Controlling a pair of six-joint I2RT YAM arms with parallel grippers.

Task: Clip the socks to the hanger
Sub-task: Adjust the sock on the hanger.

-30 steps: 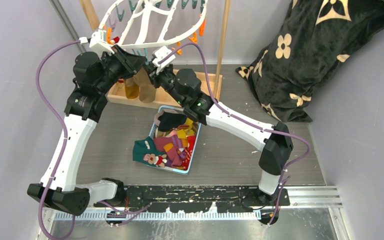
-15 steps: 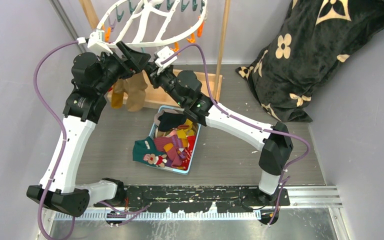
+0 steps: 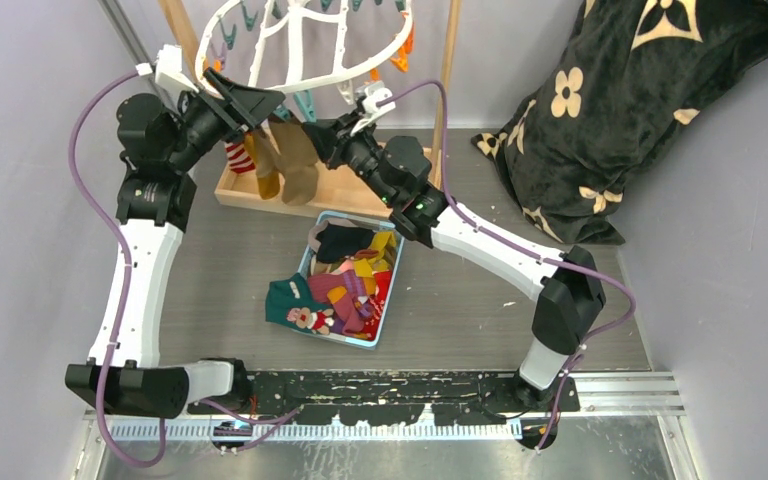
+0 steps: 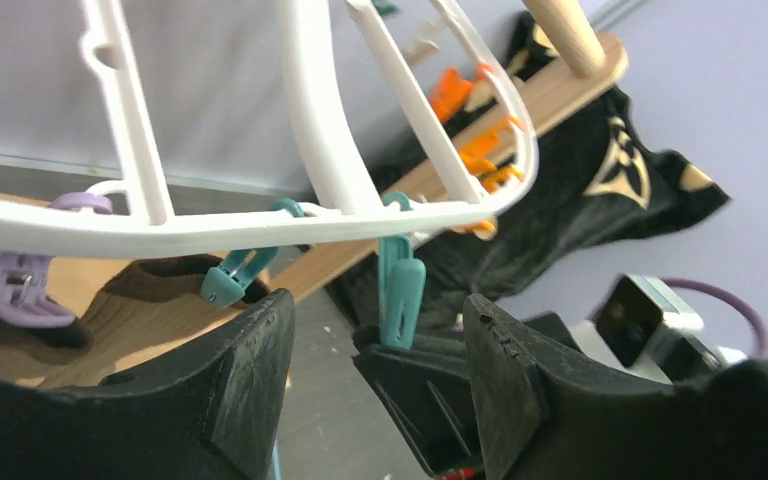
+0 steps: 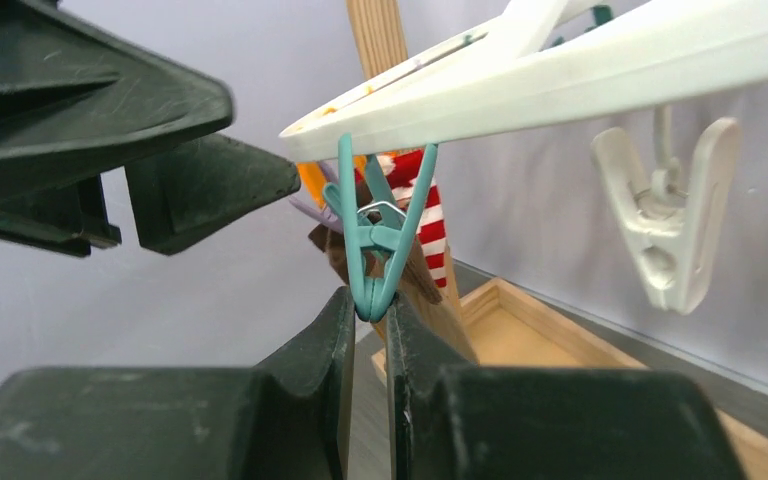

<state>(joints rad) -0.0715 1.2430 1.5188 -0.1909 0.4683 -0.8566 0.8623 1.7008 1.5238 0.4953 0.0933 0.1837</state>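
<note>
Top external view, both arms reach up under the hanger (image 3: 278, 45), left tool (image 3: 265, 100) spread open and empty, right tool (image 3: 315, 131) pinching a teal clip (image 5: 372, 235), socks (image 3: 282, 165) hanging from its rim.

Socks (image 3: 345, 290) in bin (image 3: 388, 300), hanger (image 3: 332, 77) behind

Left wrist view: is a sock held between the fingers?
No, the left gripper stands open and empty; a teal clip hangs beyond it.
</note>
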